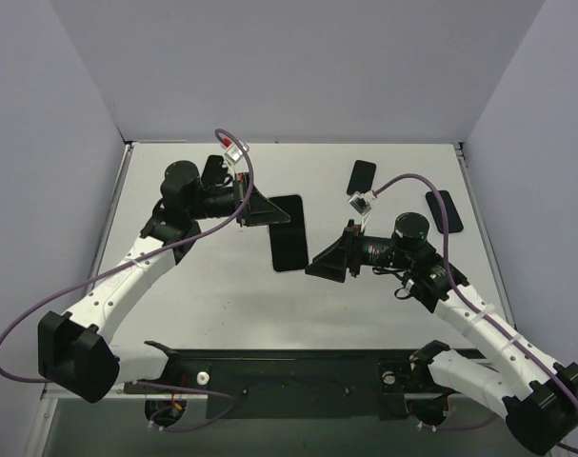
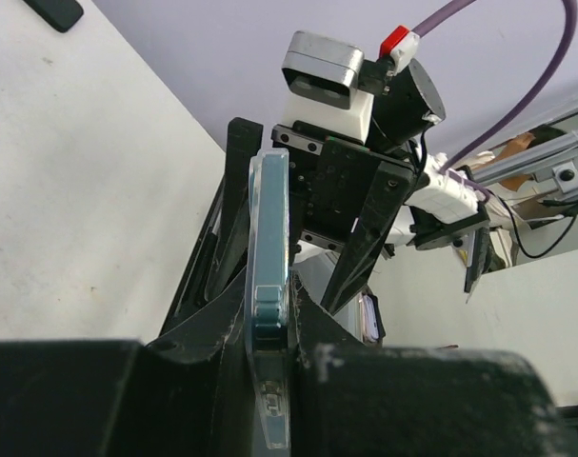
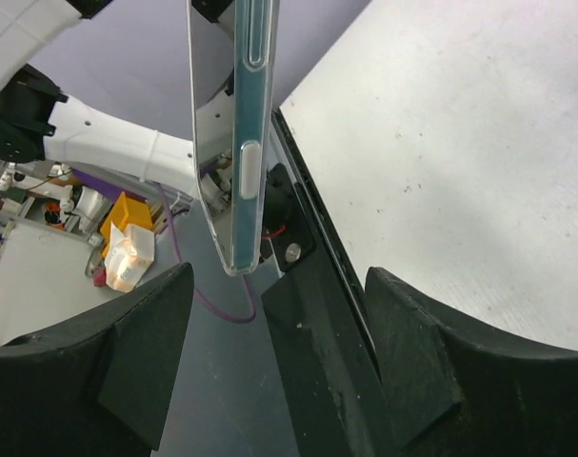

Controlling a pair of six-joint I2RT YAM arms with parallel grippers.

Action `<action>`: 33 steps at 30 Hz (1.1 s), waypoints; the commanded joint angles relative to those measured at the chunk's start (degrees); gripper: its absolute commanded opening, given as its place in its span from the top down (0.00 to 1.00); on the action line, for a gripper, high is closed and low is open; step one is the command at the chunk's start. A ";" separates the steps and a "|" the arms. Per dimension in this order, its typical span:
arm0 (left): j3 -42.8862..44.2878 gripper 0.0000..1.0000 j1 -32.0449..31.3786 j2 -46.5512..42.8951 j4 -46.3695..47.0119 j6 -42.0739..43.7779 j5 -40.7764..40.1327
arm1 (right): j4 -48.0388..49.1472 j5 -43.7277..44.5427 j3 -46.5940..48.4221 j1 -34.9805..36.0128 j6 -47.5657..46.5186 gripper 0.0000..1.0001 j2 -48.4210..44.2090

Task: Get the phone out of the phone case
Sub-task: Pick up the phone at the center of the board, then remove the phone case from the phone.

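We had the phone (image 1: 289, 233) clamped at one end in the left end effector (image 1: 266, 211), apparently lifted off the tabletop (image 1: 203, 314). The right end effector (image 1: 328, 259) gaped wide and empty around its free edge. We judged it should pinch only the clear phone case (image 3: 253, 114) rim and peel outward into open room, well apart from the three dark slabs (image 1: 362, 175).

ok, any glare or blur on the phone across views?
Top external: even light, sharp, cased phone a flat black slab, no glare. Left wrist: its edge crisp, left fingers black, underexposed. Right wrist: case edge glints, right fingers soft.
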 commanded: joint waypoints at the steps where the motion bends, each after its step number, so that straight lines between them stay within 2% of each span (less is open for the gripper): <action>1: 0.10 1.00 -0.03 -3.20 6.54 -4.41 0.33 | 8.04 0.90 1.32 2.45 1.48 0.33 -1.53; 4: -0.52 1.00 -0.38 -3.29 9.54 -7.22 0.33 | 11.10 -0.59 1.76 3.51 3.67 0.38 -0.65; 5: -0.35 1.00 -0.39 -3.12 9.80 -7.31 0.51 | 12.25 -1.03 1.50 3.68 4.90 0.47 -0.56; 7: -0.17 1.00 -0.39 -3.11 9.89 -7.57 0.77 | 15.14 -1.83 0.72 3.95 6.48 0.57 -0.47; 12: 0.18 1.00 -0.74 -2.76 11.38 -9.07 2.61 | 17.54 -2.62 -1.22 4.83 7.11 0.68 -1.62; 17: 0.10 1.00 -0.74 -3.29 12.79 -10.39 3.67 | 15.43 -4.02 -0.79 5.79 5.17 0.71 -1.35; 20: -0.43 1.00 -0.82 -3.64 14.63 -12.14 4.90 | 15.16 -4.29 -0.26 6.85 4.03 0.79 -1.18; 23: -1.48 1.00 -1.09 -3.55 17.70 -15.56 6.13 | 10.09 -3.07 1.06 8.43 -1.58 0.90 -0.92; 24: -1.75 1.00 -1.26 -3.55 19.02 -16.18 6.92 | 8.67 -2.80 2.10 9.39 -5.25 1.00 -0.74; 25: -2.27 1.00 -1.53 -3.55 20.08 -17.32 7.36 | 5.53 -2.10 2.55 10.01 -7.46 1.00 -0.74; 27: -3.06 1.00 -2.23 -4.16 21.32 -17.59 8.24 | -1.92 0.78 3.95 13.34 -17.90 1.00 -1.44; 28: -3.33 1.00 -2.75 -4.86 21.75 -17.68 8.59 | -5.63 3.24 5.35 16.57 -26.12 1.00 -1.79; 30: -3.94 1.00 -3.72 -5.48 23.76 -19.61 9.38 | -17.21 9.84 8.78 20.62 -33.80 1.00 -1.01; 33: -5.78 1.00 -5.56 -5.84 32.19 -27.67 10.44 | -24.20 18.28 14.84 25.64 -40.52 1.00 2.16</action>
